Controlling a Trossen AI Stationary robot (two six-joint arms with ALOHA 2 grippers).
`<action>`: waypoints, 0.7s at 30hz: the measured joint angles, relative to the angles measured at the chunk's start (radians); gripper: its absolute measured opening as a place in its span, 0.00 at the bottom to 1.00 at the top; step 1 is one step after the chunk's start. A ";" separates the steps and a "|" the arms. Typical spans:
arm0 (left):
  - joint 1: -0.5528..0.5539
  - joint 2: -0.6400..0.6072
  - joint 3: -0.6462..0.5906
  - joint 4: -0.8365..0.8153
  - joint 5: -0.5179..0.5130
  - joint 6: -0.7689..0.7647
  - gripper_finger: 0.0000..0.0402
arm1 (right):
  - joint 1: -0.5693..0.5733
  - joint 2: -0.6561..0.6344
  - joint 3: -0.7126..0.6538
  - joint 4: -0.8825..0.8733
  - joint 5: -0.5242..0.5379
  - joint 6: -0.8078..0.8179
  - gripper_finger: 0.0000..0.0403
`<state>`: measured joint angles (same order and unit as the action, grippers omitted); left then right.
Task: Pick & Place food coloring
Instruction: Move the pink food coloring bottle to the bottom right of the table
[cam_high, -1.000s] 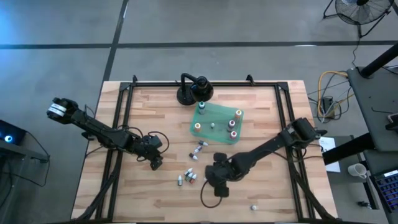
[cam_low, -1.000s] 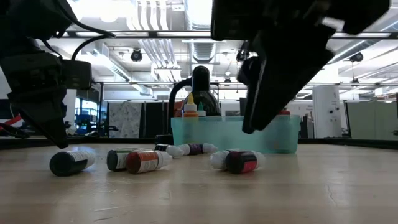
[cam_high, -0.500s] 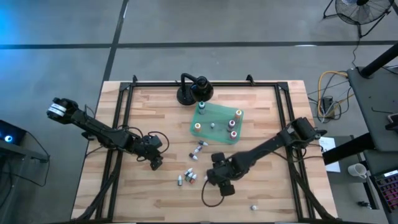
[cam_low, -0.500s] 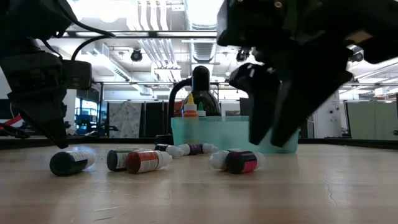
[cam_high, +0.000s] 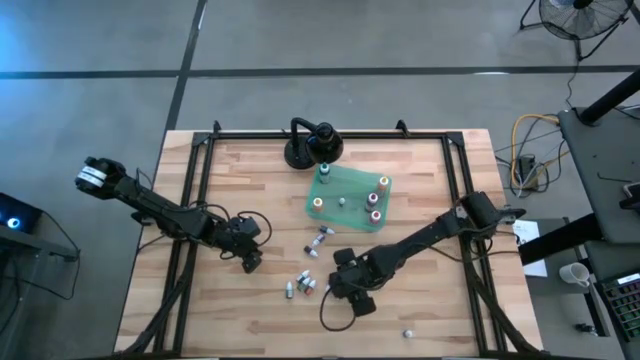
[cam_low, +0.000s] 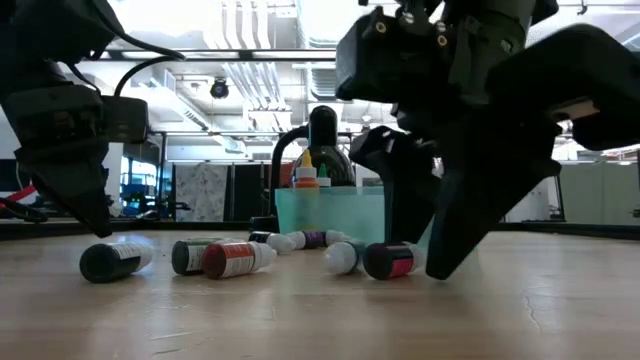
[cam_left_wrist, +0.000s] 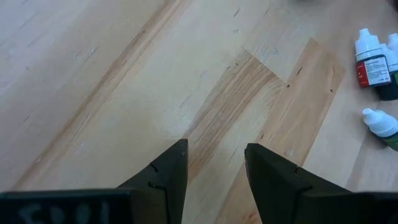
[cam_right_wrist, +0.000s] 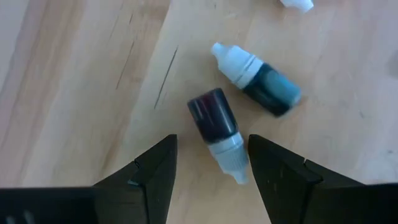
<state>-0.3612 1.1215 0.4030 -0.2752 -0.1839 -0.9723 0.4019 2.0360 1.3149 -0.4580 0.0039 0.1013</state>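
Hanging low over the wooden table (cam_high: 420, 180), the right gripper (cam_right_wrist: 211, 163) has its two dark fingers spread apart with nothing held. One little food coloring bottle (cam_right_wrist: 219, 132) with a dark red body and a whitish cap lies on its side right at the fingers, its cap end in the gap between them. Just beside it lies a teal bottle (cam_right_wrist: 261, 79) with a white cap, also tipped over. From table height the same arm looms big and dark, with a bottle with a pink label (cam_low: 392, 262) and another bottle with a white tip (cam_low: 340, 257) lying next to its fingers.

A few more small bottles lie on the wood a bit to the left, one with a red label (cam_low: 236, 260), a green one (cam_low: 188, 256) and a dark one (cam_low: 112, 261). Two more lie a little nearer the green tray (cam_high: 352, 213), which sits toward the far side of the table with several bottles standing up in it. A black round stand (cam_high: 310, 145) is just behind the tray. One lone bottle (cam_high: 408, 332) lies near the front edge.

The left gripper (cam_left_wrist: 214, 168) waits over bare wood on the left side, its fingers apart and empty, with some bottles (cam_left_wrist: 373, 59) off to one side
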 joint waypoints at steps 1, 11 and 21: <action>0.000 0.000 0.000 0.000 0.000 -0.006 0.33 | 0.000 0.002 0.001 -0.002 0.001 0.007 0.47; 0.000 0.000 0.000 0.006 0.001 -0.012 0.33 | -0.003 0.002 0.001 -0.010 0.000 -0.008 0.43; 0.001 0.000 0.000 0.007 0.002 -0.013 0.33 | -0.007 0.002 0.001 -0.016 -0.002 -0.053 0.24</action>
<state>-0.3607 1.1217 0.4030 -0.2684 -0.1824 -0.9857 0.3951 2.0380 1.3163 -0.4739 0.0021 0.0479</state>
